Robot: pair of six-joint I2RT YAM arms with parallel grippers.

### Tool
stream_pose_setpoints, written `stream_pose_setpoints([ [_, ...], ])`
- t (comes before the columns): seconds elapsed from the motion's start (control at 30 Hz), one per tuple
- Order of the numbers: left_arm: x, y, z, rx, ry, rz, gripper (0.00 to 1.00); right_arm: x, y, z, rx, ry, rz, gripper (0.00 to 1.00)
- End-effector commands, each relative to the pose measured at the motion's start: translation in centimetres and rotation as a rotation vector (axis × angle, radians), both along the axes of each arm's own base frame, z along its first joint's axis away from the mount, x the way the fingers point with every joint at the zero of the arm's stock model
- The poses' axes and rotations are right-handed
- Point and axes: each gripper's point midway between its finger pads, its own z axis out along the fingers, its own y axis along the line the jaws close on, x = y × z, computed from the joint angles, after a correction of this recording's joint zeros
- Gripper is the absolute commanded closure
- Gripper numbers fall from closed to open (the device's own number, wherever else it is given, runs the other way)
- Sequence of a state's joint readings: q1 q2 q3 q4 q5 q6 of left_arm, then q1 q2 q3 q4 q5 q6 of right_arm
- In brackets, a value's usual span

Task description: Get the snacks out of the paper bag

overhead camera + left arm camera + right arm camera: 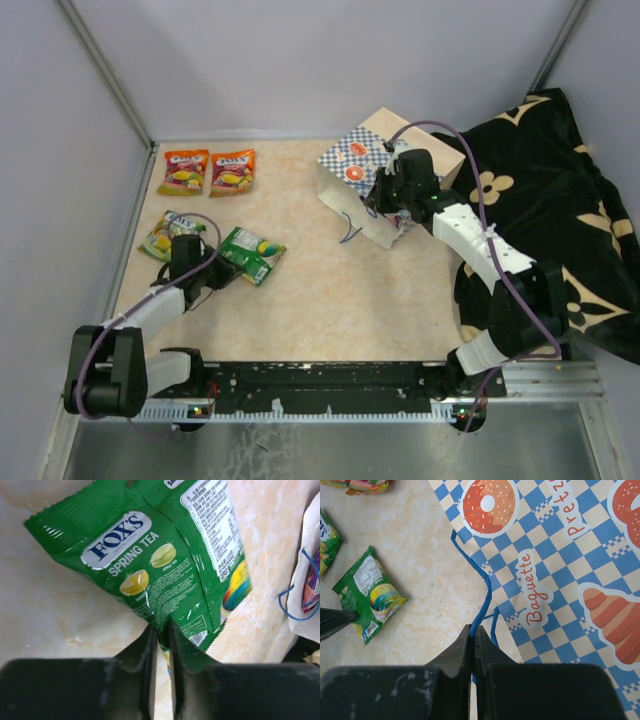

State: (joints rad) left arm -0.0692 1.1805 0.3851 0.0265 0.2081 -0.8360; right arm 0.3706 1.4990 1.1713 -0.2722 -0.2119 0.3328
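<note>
The right wrist view cuts off the paper bag (560, 630).

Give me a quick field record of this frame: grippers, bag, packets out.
left gripper: shut on the edge of the green Fox's Spring Tea packet
right gripper: shut on the blue cord handle
paper bag: blue-white checked, pastry prints, far side, right of centre
packets out: four on the table
far left: left orange packet, right orange packet
near left: second green packet
black cloth: right of bag
</note>
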Motion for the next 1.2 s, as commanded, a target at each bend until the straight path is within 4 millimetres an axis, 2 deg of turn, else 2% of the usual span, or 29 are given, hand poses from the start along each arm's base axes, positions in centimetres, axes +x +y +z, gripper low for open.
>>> stream_pose_setpoints([
  [0.0, 2.0, 1.0, 2.9, 0.042, -0.075, 0.035, 0.88, 0.4, 0.3, 1.5, 0.016, -0.065, 0.022, 1.00],
  [0.07, 2.5, 2.1, 4.9, 0.126, -0.073, 0.030, 0.99, 0.3, 0.4, 1.4, 0.020, -0.064, 0.028, 1.00],
  [0.17, 3.0, 4.2, 8.8, 0.282, -0.098, 0.026, 1.00, 0.3, 0.5, 1.2, 0.026, -0.063, 0.030, 1.00],
  [0.2, 3.5, 4.9, 10.9, 0.345, -0.141, 0.010, 1.00, 0.3, 0.6, 1.1, 0.029, -0.061, 0.031, 1.00],
  [0.3, 3.8, 6.8, 14.5, 0.519, -0.199, -0.036, 1.00, 0.5, 0.7, 0.6, 0.034, -0.047, 0.030, 1.00],
  [0.4, 3.3, 9.0, 15.8, 0.679, -0.145, -0.065, 1.00, 0.5, 1.2, 0.4, 0.053, -0.040, 0.041, 1.00],
  [0.5, 3.2, 11.0, 15.4, 0.818, -0.059, -0.060, 1.00, 0.5, 1.5, 0.4, 0.070, -0.039, 0.049, 1.00],
  [0.57, 3.2, 11.3, 14.0, 0.917, 0.018, -0.066, 1.00, 0.5, 1.6, 0.3, 0.077, -0.034, 0.052, 1.00],
  [0.7, 2.6, 10.2, 11.3, 1.228, 0.192, -0.137, 1.00, 0.4, 1.8, 0.1, 0.087, -0.025, 0.059, 1.00],
  [0.77, 2.3, 9.8, 10.5, 1.322, 0.295, -0.165, 1.00, 0.2, 1.7, -0.1, 0.085, -0.019, 0.059, 1.00],
  [0.87, 3.0, 8.7, 10.9, 1.478, 0.321, -0.212, 1.00, -0.1, 1.6, -0.5, 0.079, -0.015, 0.058, 1.00],
  [0.93, 3.7, 7.4, 11.0, 1.523, 0.291, -0.254, 1.00, -0.3, 1.5, -0.7, 0.079, -0.012, 0.060, 1.00],
  [1.17, 5.9, 1.3, 10.0, 1.641, 0.160, -0.487, 1.00, -0.5, 1.8, -1.1, 0.095, -0.005, 0.068, 1.00],
])
